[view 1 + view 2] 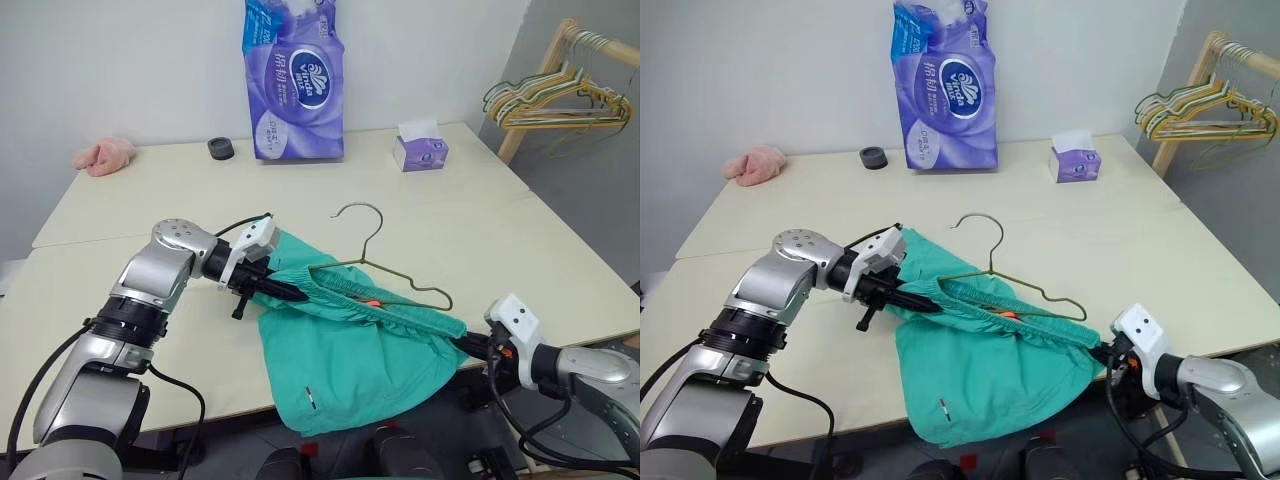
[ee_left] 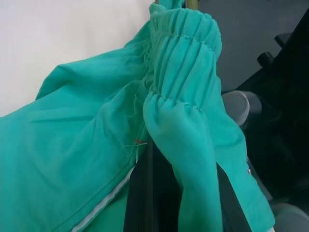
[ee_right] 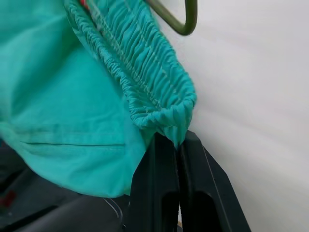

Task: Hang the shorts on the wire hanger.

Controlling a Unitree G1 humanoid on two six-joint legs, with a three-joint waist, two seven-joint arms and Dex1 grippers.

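The teal-green shorts [image 1: 345,365] lie at the table's front edge, their legs hanging over it. The gathered waistband [image 1: 395,315] is stretched between both grippers. My left gripper [image 1: 290,293] is shut on the waistband's left end [image 2: 186,145]. At the right end, my right gripper [image 1: 470,345] is shut on the waistband [image 3: 164,113]. The olive-gold wire hanger [image 1: 385,265] lies on the table with its hook toward the back. Its lower bar passes into the open waistband, and its right corner [image 3: 181,21] shows just beyond the cloth. An orange drawstring [image 1: 372,302] peeks out inside.
A purple tissue pack [image 1: 293,80] stands at the table's back, with a black puck [image 1: 221,148] and a small tissue box [image 1: 420,148] beside it. A pink fluffy cloth [image 1: 103,155] lies back left. A wooden rack with bunched hangers [image 1: 560,95] stands right of the table [image 1: 500,230].
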